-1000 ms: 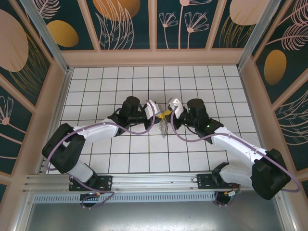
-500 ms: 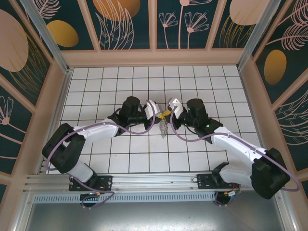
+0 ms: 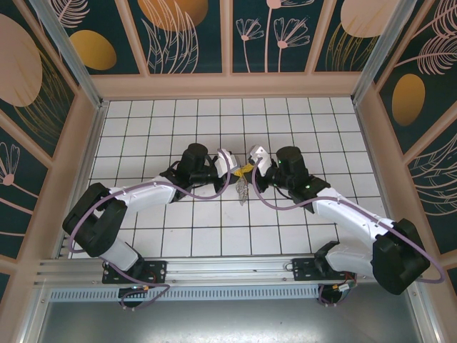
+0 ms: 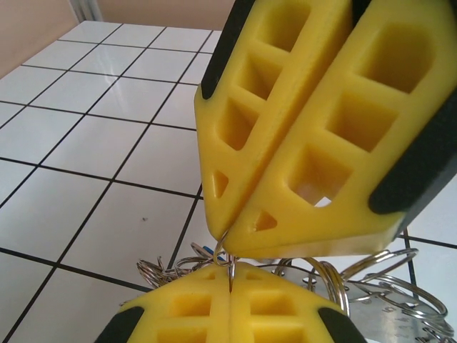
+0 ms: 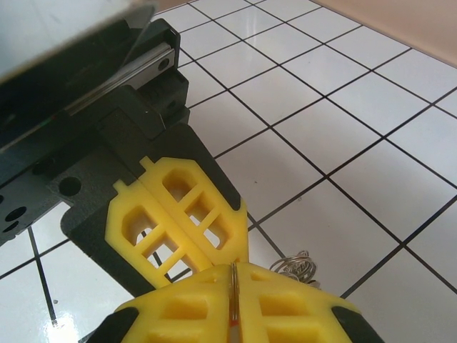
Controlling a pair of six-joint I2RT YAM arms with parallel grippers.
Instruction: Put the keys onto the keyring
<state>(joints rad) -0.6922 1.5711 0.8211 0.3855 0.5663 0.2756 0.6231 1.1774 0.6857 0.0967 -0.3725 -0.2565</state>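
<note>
While keyring blurs in top cam, L end effector pinches its loop close-up, R end effector nearly shut.

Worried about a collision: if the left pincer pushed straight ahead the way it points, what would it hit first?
The right pincer: its nearly shut fingertips face the left pincer tip to tip, apparently touching, with the keyring and its wire loops close by.
</note>
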